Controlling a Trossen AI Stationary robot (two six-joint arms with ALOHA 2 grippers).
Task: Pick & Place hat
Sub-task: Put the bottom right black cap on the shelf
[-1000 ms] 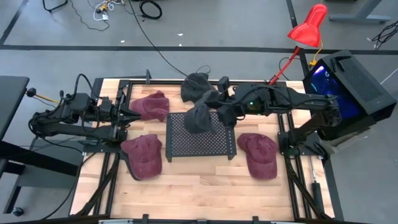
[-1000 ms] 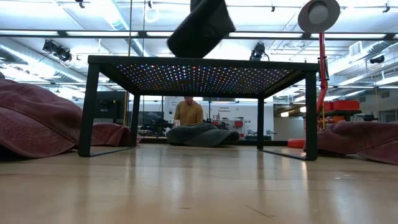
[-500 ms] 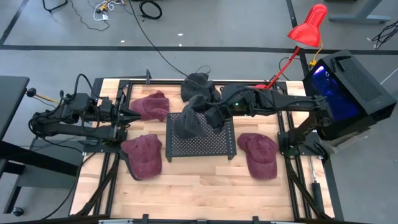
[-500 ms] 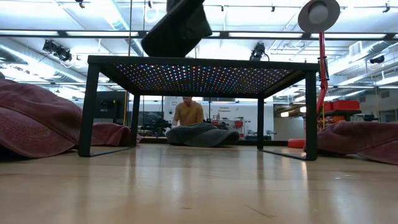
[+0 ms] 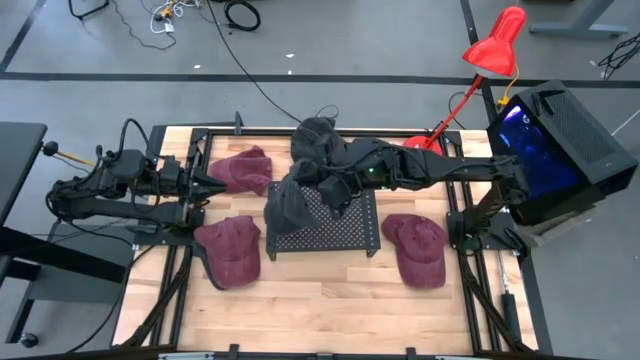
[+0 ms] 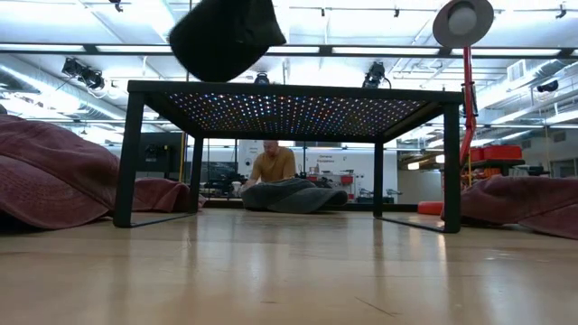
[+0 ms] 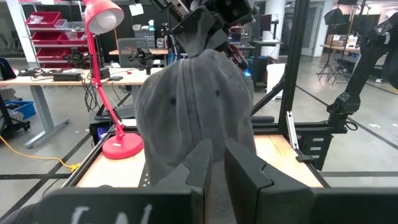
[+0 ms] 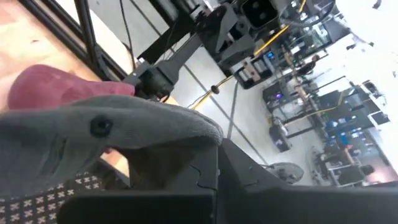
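Observation:
A dark grey hat (image 5: 293, 203) hangs from my right gripper (image 5: 335, 186) above the left part of the black mesh stand (image 5: 345, 236). In the low view the hat (image 6: 226, 38) hovers over the stand's top (image 6: 289, 88), near its left end. The right gripper is shut on the hat. My left gripper (image 5: 216, 183) waits slightly open at the table's left side, beside a maroon hat (image 5: 243, 168); its wrist view faces the hanging grey hat (image 7: 196, 106). A second grey hat (image 5: 314, 134) lies on the table behind the stand. My right gripper holds the grey hat by a bunched part of its cloth at the top (image 5: 322, 183), coming level from the table's right. In its wrist view the cloth (image 8: 155, 124) lies over the fingers and hides the pinch. The hat is lifted clear and hangs below the fingers.
Two more maroon hats lie on the wood, one left of the stand (image 5: 232, 251) and one right of it (image 5: 415, 248). A red desk lamp (image 5: 495, 45) stands at the far right corner. A person (image 6: 274, 163) shows in the room beyond the table.
My right gripper has carried the grey hat toward the table's left edge, from above the stand's middle to above its left part. The hat has stayed lifted and hanging throughout.

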